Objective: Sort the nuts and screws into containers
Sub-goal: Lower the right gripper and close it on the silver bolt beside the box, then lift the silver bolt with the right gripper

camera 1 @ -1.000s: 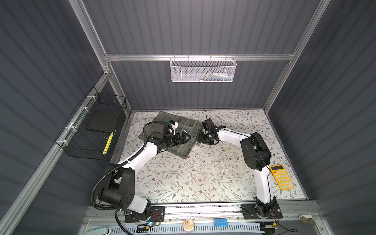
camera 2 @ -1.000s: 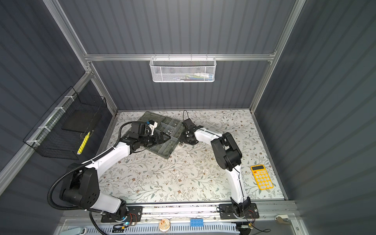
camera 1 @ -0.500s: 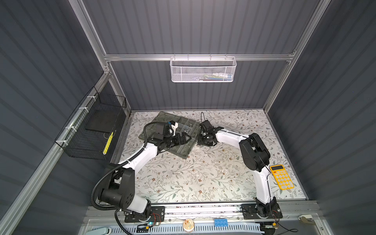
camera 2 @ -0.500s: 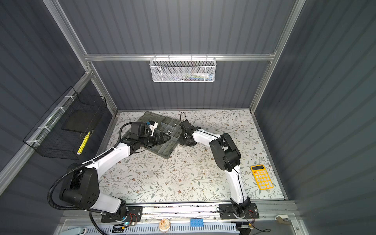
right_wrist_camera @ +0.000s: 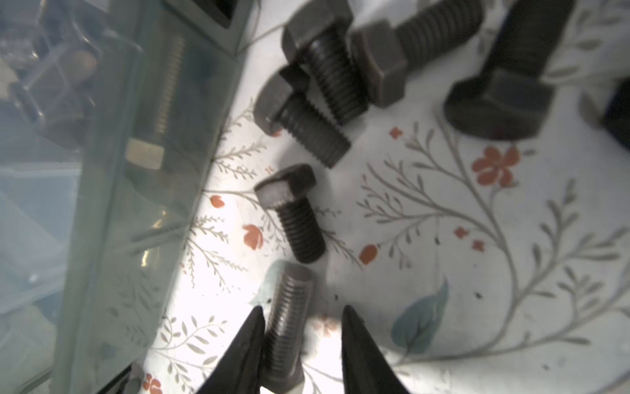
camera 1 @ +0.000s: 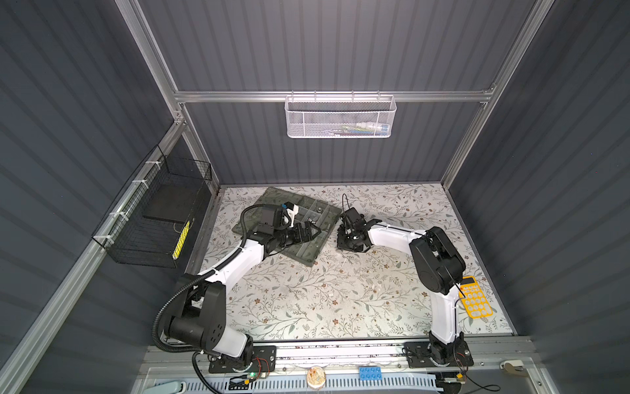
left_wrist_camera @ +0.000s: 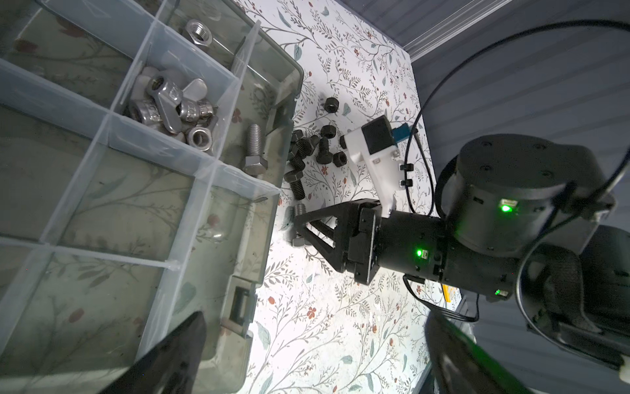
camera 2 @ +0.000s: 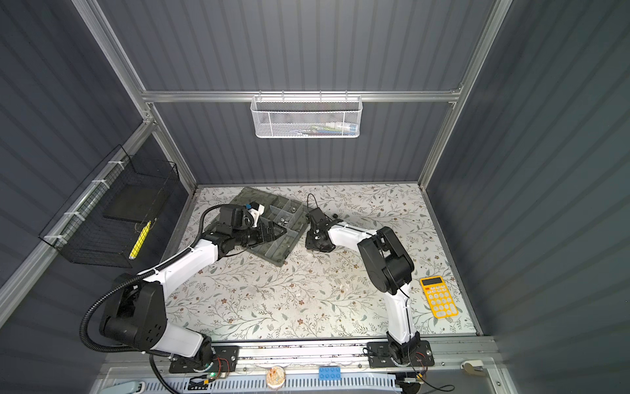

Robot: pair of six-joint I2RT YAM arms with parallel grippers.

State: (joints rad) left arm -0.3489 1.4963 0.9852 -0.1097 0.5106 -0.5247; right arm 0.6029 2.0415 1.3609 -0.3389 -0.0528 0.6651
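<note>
pick step. right gripper [right_wrist_camera: 302, 312] jaws straddled a silver screw [right_wrist_camera: 289, 296] lying on the desk [right_wrist_camera: 443, 266] just beside the organizer box [right_wrist_camera: 112, 191], one jaw touching, the other apart, not clenched. left gripper [camera 1: 313, 232] hung released over the box. next likely: clench, lift, drop into the silver-screw compartment [left_wrist_camera: 240, 112].

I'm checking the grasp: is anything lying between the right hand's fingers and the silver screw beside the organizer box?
Nothing visible. The silver screw lies on the tablecloth between the fingers of the right hand. The nearest black screw sits just past its tip, outside the fingers.
</note>
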